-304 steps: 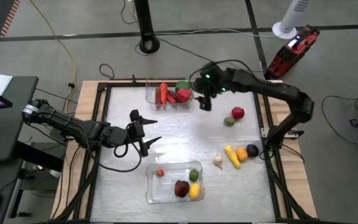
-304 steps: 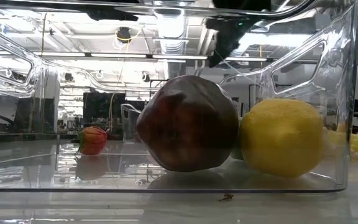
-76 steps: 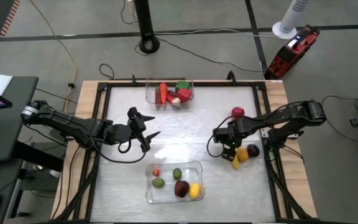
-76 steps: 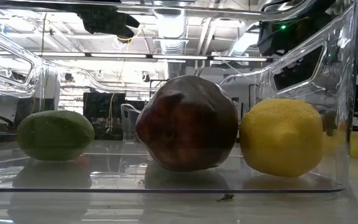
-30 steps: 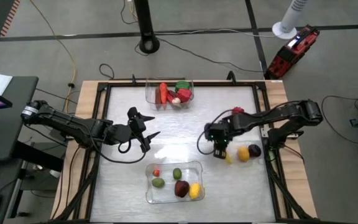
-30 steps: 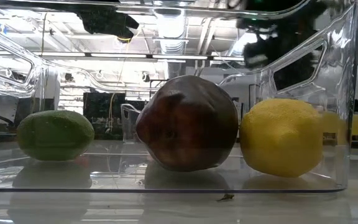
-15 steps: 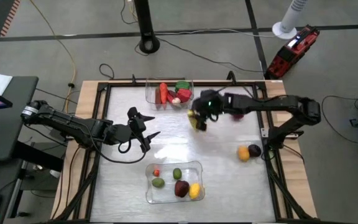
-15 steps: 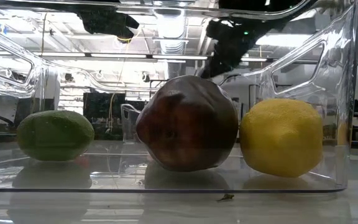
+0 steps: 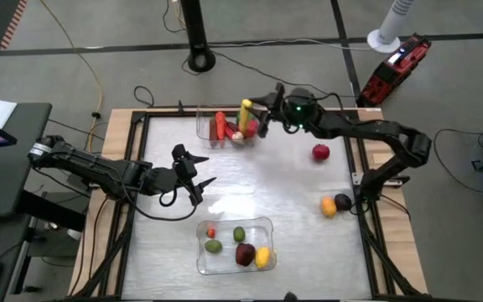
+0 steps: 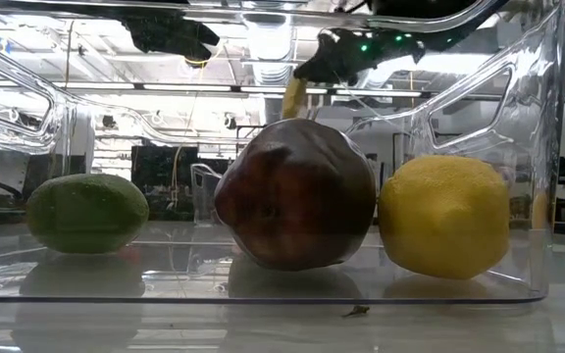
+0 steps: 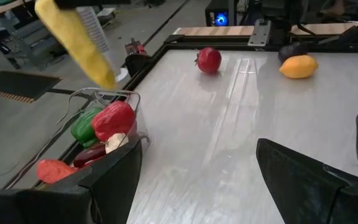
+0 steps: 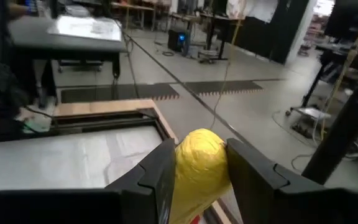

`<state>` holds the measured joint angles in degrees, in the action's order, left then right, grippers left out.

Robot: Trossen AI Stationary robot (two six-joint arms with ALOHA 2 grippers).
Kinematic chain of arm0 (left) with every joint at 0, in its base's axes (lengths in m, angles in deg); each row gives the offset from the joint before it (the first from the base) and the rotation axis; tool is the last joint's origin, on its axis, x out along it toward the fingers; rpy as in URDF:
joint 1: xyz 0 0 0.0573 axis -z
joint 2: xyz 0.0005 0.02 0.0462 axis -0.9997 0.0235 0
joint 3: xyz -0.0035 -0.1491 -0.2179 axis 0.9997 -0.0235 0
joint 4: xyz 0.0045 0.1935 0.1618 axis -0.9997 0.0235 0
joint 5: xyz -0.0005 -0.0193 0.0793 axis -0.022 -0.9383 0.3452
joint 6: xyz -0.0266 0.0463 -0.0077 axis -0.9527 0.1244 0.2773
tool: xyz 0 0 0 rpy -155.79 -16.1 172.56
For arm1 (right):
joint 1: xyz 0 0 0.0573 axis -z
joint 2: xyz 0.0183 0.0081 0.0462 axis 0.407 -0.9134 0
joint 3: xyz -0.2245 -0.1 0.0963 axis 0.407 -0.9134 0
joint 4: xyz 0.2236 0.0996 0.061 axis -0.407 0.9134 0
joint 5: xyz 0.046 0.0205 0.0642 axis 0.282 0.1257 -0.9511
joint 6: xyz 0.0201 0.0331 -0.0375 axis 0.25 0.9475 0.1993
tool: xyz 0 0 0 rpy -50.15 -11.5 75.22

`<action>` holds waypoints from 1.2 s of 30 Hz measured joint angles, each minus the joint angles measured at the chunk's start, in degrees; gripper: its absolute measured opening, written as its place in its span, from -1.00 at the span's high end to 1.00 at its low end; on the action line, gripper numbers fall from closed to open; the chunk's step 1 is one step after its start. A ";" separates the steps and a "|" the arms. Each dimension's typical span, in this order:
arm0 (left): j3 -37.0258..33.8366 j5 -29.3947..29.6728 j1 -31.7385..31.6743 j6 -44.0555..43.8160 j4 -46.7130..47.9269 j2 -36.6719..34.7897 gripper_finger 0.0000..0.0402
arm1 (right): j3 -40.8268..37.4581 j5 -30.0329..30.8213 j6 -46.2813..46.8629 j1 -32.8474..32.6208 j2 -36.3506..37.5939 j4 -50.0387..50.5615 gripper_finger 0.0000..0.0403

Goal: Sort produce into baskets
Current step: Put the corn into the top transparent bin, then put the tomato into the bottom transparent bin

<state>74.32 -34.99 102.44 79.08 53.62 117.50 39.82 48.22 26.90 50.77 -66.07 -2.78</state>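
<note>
From my station I note the left gripper [image 9: 198,174] unchanged over the last ten seconds: parked over the left-centre of the bench [image 9: 250,180], fingers spread wide, holding nothing. Right of it, the far bin [image 9: 203,131] by the back edge holds glossy red and green pieces and one whitish one; the near bin [image 9: 201,263] at the front edge now carries a matt green pebbly piece [image 10: 87,212], a dark red dimpled round one [image 10: 295,194], a rough-skinned lemon-like yellow one [image 10: 443,216], a second green one and a tiny red one. The near bin gained one of its green pieces within the last ten seconds. The main change is further right: a second ago the right gripper [image 9: 257,119] was low by the loose pieces at the right of the bench; it has since swung across to the far bin and is now closed around a long yellow piece [image 9: 246,110], smooth and banana-like, held clear above that bin's right end. I judge a release into the far bin to be the step in hand. Remaining on the bare, shiny bench to the right are a round red piece [image 9: 320,152], an orange oval [image 9: 329,206] and a dark purple piece [image 9: 342,202] touching it, so I assess three pieces outstanding after this one.
</note>
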 joint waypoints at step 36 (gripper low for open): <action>0.00 -0.07 -0.13 0.39 -0.37 -0.01 -0.52 | 8.96 14.66 -5.04 -4.65 4.70 62.96 -0.50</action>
<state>74.32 -35.06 102.31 79.47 53.25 117.49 48.78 62.88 21.86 46.11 -61.37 60.18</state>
